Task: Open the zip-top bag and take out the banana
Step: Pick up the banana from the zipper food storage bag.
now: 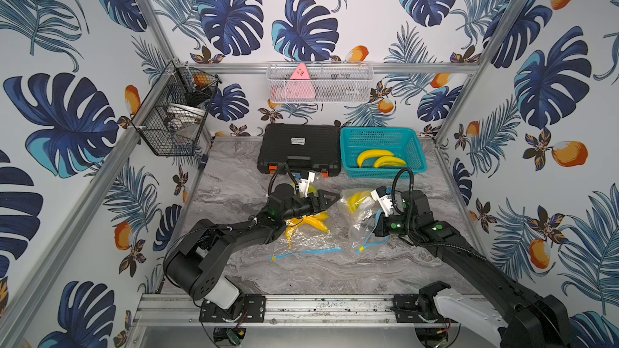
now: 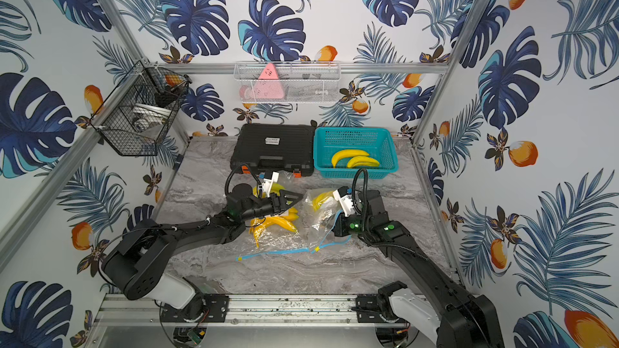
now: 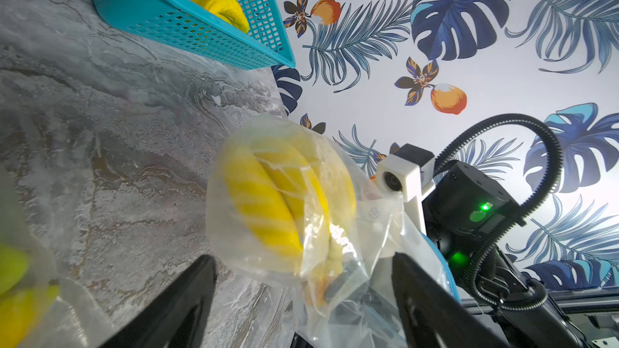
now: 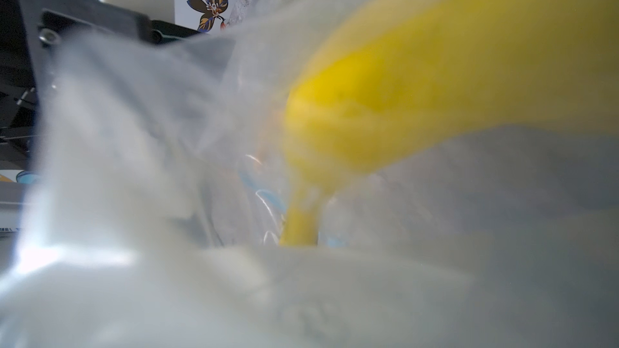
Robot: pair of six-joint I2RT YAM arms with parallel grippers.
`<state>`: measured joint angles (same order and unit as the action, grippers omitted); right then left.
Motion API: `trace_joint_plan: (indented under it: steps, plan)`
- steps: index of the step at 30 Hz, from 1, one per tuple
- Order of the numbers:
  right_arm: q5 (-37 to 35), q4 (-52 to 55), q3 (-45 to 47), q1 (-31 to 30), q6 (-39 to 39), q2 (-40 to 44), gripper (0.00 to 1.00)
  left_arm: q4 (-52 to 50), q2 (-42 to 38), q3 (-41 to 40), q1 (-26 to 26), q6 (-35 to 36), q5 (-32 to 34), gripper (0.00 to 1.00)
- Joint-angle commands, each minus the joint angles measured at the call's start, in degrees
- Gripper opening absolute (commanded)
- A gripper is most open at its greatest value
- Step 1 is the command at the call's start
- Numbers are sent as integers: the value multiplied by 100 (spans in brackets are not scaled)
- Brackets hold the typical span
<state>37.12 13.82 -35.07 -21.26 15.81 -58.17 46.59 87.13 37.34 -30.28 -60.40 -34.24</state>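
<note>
A clear zip-top bag (image 1: 360,219) hangs crumpled off the table at centre right, and my right gripper (image 1: 374,226) is shut on its plastic. A yellow banana (image 1: 354,200) sits in the bag's upper part, far side. The right wrist view is filled with blurred plastic and the banana (image 4: 418,88); the fingers are hidden there. My left gripper (image 1: 330,200) stands open just left of the bag, pointing at it. In the left wrist view the bag (image 3: 335,262) with its banana (image 3: 264,209) lies partly between the open fingers (image 3: 425,299), without being pinched.
A second clear bag (image 1: 311,236) of bananas lies flat under my left arm, its blue zip strip (image 1: 304,251) toward the front. A teal basket (image 1: 417,148) holding two bananas and a black case (image 1: 298,143) stand at the back. Wire baskets hang on the walls.
</note>
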Motion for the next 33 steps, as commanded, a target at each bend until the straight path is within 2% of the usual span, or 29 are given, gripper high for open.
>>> trace_joint_plan:
  steps: [1, 6, 9, 12, 15, 17, 20, 22, 24, 29, 33]
  plan:
    - [4, -307, -5, 4, 13, 51, 5, -473, -81, 198, -137, 357, 84, 86]
    - [47, -324, -24, 2, 15, -30, 5, -42, 221, 243, -293, 52, 21, 86]
    - [43, -373, 7, 7, 33, 25, 5, -467, 261, 351, -412, 246, 110, 85]
    - [142, -466, 33, 7, 103, 77, 5, -353, 272, 288, -420, 245, 233, 83]
    - [293, -549, 87, -27, 132, 2, 5, -428, 380, 465, -434, 293, 208, 73]
    - [346, -498, 64, -69, 109, -55, 5, -401, 475, 569, -433, 297, 198, 61]
    - [296, -324, 3, -124, 35, -23, 5, -604, 628, 739, -436, 455, 223, 35]
    - [213, -163, -48, -133, -23, 51, 5, -601, 737, 793, -433, 524, 181, 14]
    - [176, -55, -74, -129, -37, 148, 5, -624, 819, 829, -431, 609, 187, 0]
    - [54, 450, -174, -134, -26, 420, 5, -868, 963, 790, -312, 966, 485, 0]
    - [190, 1039, -262, -133, 67, 651, 5, -1596, 928, 1075, 60, 1537, 1047, 0]
